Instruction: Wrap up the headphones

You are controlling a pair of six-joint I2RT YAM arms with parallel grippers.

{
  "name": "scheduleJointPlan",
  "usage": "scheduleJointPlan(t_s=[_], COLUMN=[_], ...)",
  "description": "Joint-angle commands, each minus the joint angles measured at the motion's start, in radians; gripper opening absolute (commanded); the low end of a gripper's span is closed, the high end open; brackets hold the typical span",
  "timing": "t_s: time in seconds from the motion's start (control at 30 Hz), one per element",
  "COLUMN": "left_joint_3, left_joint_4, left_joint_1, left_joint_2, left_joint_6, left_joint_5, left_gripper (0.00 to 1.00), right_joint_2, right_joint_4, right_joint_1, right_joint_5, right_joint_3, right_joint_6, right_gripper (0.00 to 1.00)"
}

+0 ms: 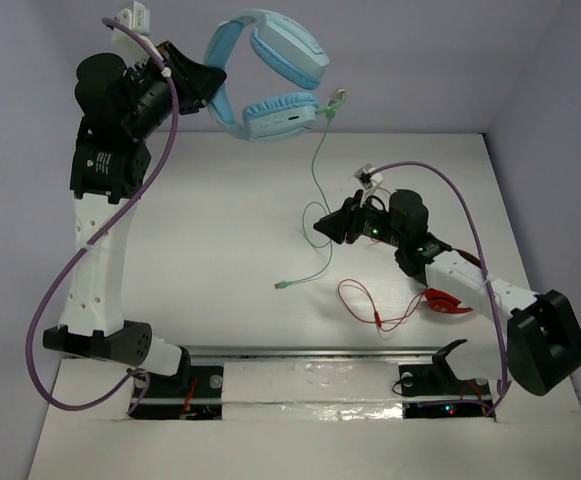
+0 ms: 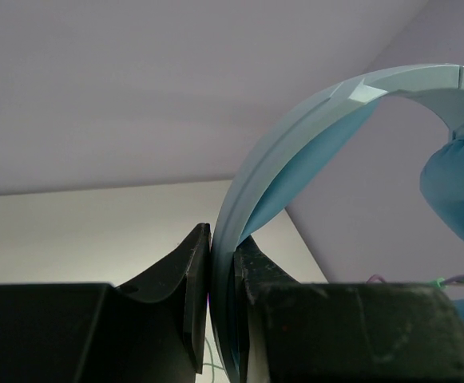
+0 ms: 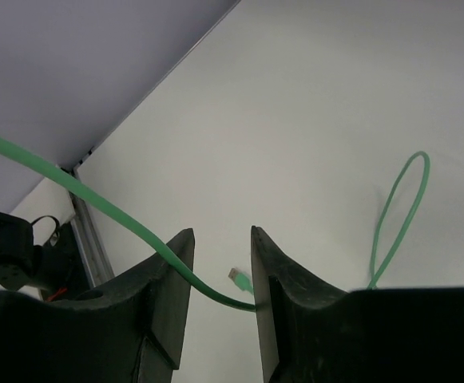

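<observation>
My left gripper (image 1: 202, 82) is clamped on the headband of the headphones (image 1: 270, 70), which it holds aloft over the table's (image 1: 220, 250) far edge, cups to the right. The left wrist view and the top external view show that pinch. The cable (image 1: 316, 175) hangs down and crosses between the parted jaws of my right gripper (image 1: 322, 226). The right wrist view shows its plug (image 3: 238, 276) on the table.

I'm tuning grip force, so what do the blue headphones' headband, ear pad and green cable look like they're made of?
Headband: likely hard plastic, smooth matte with moulded ridges. Ear pad: seemingly soft leatherette over foam, slightly creased and rounded. Cable: thin rubbery-coated wire, bending in loose loops.
</observation>
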Motion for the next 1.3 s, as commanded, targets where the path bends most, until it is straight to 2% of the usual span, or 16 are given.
scheduleJointPlan(t_s=[0.0,0.07,0.13,0.17,0.3,0.37,0.47,0.5,0.63,0.7,0.73,0.9,1.0,1.1,1.17,1.27], left_joint_3=[0.014,0.014,0.014,0.012,-0.017,-0.095,-0.248,-0.292,-0.56,-0.63,-0.694,-0.802,-0.837,-0.853,-0.844,-0.802], left_joint_4=[0.14,0.152,0.168,0.171,0.198,0.234,0.289,0.301,0.362,0.358,0.352,0.29,0.257,0.246,0.243,0.215], left_joint_1=[0.006,0.006,0.006,0.006,0.017,0.017,0.017,0.017,0.006,-0.018,-0.03,-0.055,-0.064,-0.064,-0.064,-0.064], left_joint_2=[-0.017,-0.019,-0.016,-0.014,-0.007,-0.019,-0.034,-0.04,-0.118,-0.146,-0.174,-0.211,-0.223,-0.246,-0.254,-0.232], left_joint_6=[-0.089,-0.095,-0.103,-0.106,-0.104,-0.084,-0.073,-0.072,-0.052,-0.035,-0.026,0.034,0.063,0.091,0.112,0.141], left_joint_5=[0.016,0.012,0.003,-0.006,-0.084,-0.196,-0.311,-0.336,-0.485,-0.528,-0.558,-0.609,-0.619,-0.629,-0.617,-0.583], left_gripper=[0.0,0.0,0.0,0.0,0.0,0.0,0.0,0.0,0.0,0.0,0.0,0.0,0.0,0.0,0.0,0.0], right_joint_2=[0.025,0.025,0.022,0.02,-0.03,-0.071,-0.117,-0.13,-0.185,-0.194,-0.19,-0.116,-0.003,0.135,0.222,0.284], right_joint_4=[0.153,0.173,0.185,0.187,0.128,-0.004,-0.3,-0.448,-0.716,-0.832,-0.895,-0.976,-1.037,-1.149,-1.2,-1.269], right_joint_1=[0.007,0.007,0.007,0.007,0.007,0.007,0.016,0.029,0.039,0.039,0.048,0.082,0.14,0.229,0.278,0.37], right_joint_5=[-0.019,-0.006,-0.003,-0.001,-0.001,0.068,0.172,0.204,0.401,0.477,0.54,0.53,0.455,0.471,0.543,0.542], right_joint_3=[-0.029,-0.054,-0.059,-0.062,-0.083,-0.057,0.036,0.064,0.234,0.311,0.402,0.7,0.884,1.033,1.086,1.155], right_joint_6=[0.06,0.07,0.083,0.093,0.147,0.15,0.121,0.109,0.045,0.024,0.003,-0.083,-0.152,-0.248,-0.322,-0.425], right_gripper=[0.4,0.38,0.28,0.16,0.0,0.0,0.0,0.0,0.0,0.0,0.0,0.0,0.0,0.0,0.0,0.0])
